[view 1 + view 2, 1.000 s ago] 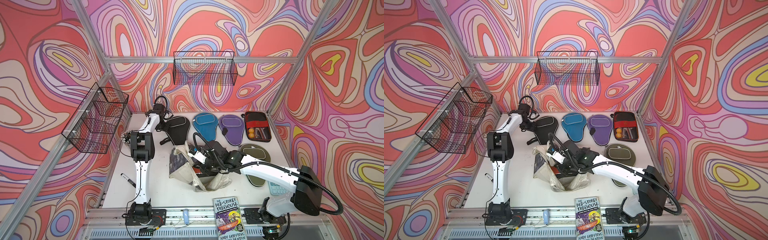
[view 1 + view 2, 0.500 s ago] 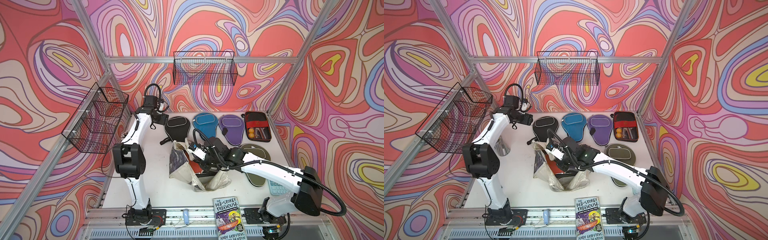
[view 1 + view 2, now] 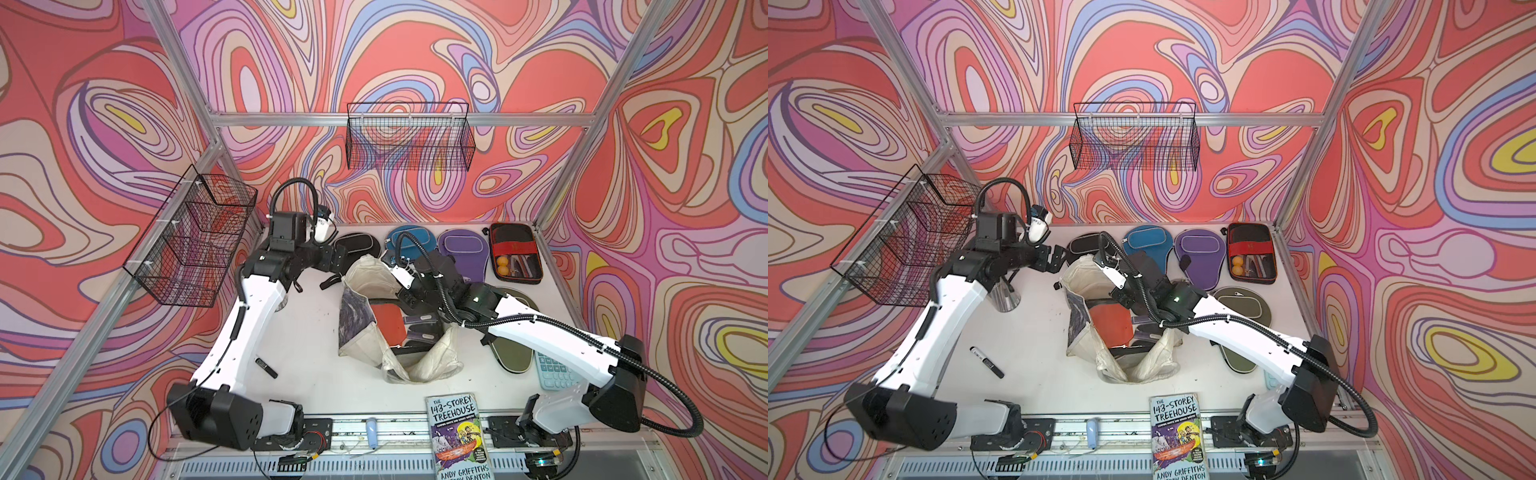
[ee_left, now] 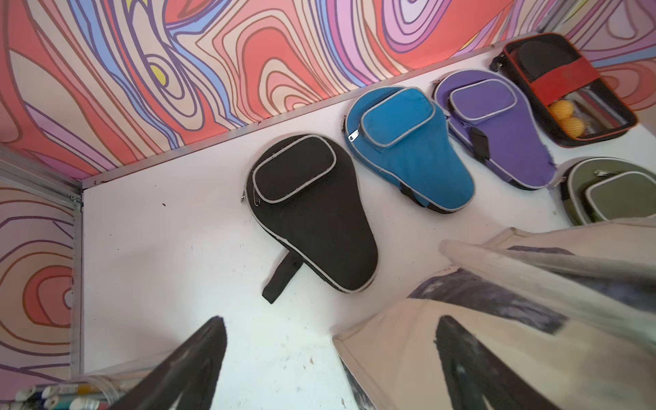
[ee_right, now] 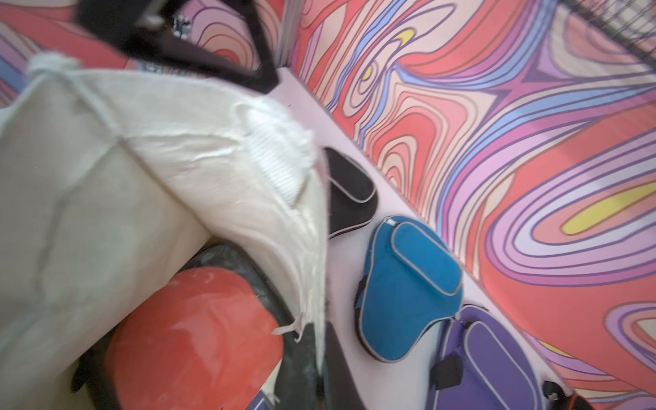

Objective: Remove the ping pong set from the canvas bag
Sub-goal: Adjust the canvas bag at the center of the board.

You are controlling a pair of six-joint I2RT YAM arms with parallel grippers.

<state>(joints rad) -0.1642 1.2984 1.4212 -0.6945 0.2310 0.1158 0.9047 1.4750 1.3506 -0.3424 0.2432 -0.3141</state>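
One black-edged rectangular case with a red paddle (image 3: 388, 320) sits inside the cream canvas tote bag (image 3: 419, 365) mid-bench. Its long axis runs side to side, paddle head toward the left arm. Out on the white bench (image 3: 299, 332) I count four paddle-shaped zip covers: a black cover (image 4: 312, 213), a blue cover (image 4: 408, 152), a purple cover (image 4: 497, 131) and an olive cover (image 4: 610, 191). All lie flat, round heads toward the far wall. A second open case (image 3: 515, 253) holds two orange balls (image 4: 564, 117). My right tool (image 5: 312, 340) is pinched on the bag's rim. My left tool (image 4: 330, 319) gapes wide beside the bag, holding nothing. One paperback book (image 3: 457, 436) reads "THE 143-STOREY TREEHOUSE", "ANDY GRIFFITHS".
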